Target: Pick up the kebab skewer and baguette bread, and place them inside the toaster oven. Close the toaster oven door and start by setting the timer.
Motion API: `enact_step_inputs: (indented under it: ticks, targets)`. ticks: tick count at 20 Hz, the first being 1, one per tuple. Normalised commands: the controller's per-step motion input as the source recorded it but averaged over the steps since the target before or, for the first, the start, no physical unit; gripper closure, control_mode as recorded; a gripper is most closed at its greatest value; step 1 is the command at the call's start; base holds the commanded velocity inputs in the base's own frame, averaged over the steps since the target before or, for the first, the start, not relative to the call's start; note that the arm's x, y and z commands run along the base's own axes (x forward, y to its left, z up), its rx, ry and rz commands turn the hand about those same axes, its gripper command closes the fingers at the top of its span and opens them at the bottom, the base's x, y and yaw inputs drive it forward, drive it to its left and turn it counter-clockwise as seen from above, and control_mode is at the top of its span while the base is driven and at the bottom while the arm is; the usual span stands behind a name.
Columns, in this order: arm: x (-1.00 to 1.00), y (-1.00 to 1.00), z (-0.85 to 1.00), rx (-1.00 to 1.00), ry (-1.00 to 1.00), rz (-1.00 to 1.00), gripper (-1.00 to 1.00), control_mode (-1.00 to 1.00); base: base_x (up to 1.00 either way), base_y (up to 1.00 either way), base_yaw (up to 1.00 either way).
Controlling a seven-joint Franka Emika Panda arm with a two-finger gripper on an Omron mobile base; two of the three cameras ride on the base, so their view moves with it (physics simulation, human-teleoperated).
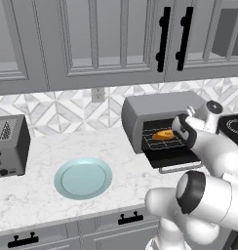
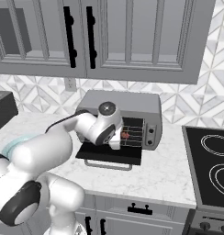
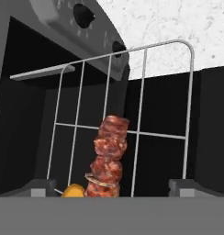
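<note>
Kebab skewer [image 3: 108, 158] — reddish-brown chunks, one orange — lies on the wire rack [image 3: 142, 98].

The boxy metal toaster oven [image 1: 155, 110] is grey with a black cavity and a silver wire rack [image 3: 132, 114]. On that rack, the golden-orange oval baguette bread [image 1: 164, 135] sits beside the kebab skewer [image 3: 107, 156] of mottled reddish-brown chunks. Left of the oven, the white-speckled marble surface [image 1: 48, 156] carries a pale blue-green round plate [image 1: 83, 177].
</note>
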Motion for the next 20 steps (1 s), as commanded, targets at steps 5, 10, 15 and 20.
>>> enact_step_inputs:
  ticks: [5,10,15,20]
  targets:
    - [-0.29,0.0,0.31,0.0,0.0,0.0,-1.0,-1.0,0.0,0.0,0.0]
    - [-0.17,-0.16,0.17,0.0,0.0,0.08,-1.0,-1.0,0.0,0.0,0.0]
    - [-0.4,-0.31,0.0,-0.02,-0.08,0.46,-1.0,-1.0,0.0,0.0,0.0]
    - [-0.07,0.02,0.0,-0.13,-0.06,0.55,-1.0,-1.0,0.0,0.0,0.0]
